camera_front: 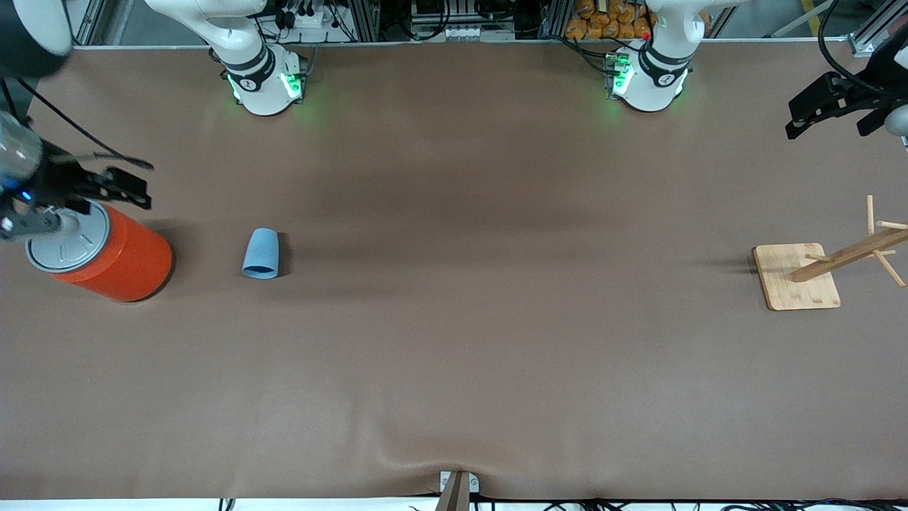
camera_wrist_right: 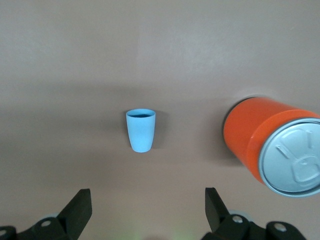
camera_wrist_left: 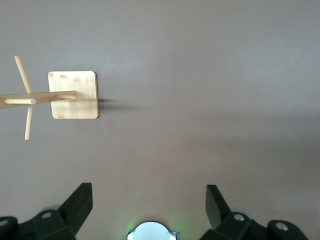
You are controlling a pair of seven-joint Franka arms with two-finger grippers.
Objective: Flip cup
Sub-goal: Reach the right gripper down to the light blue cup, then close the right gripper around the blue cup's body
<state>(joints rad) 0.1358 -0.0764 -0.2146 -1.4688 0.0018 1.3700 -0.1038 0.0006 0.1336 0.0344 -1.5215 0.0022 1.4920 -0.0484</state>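
The cup (camera_front: pixel 262 253) lies on its side on the brown tabletop (camera_front: pixel 454 341), beside the orange can (camera_front: pixel 113 257) at the right arm's end. The right gripper (camera_front: pixel 106 186) hangs over the can's grey lid, jaws spread wide and empty; its arm is cut off at the frame edge. The left gripper (camera_front: pixel 826 106) waits above the left arm's end, jaws wide open, empty. The wooden rack (camera_front: pixel 830 266) is partly cropped.
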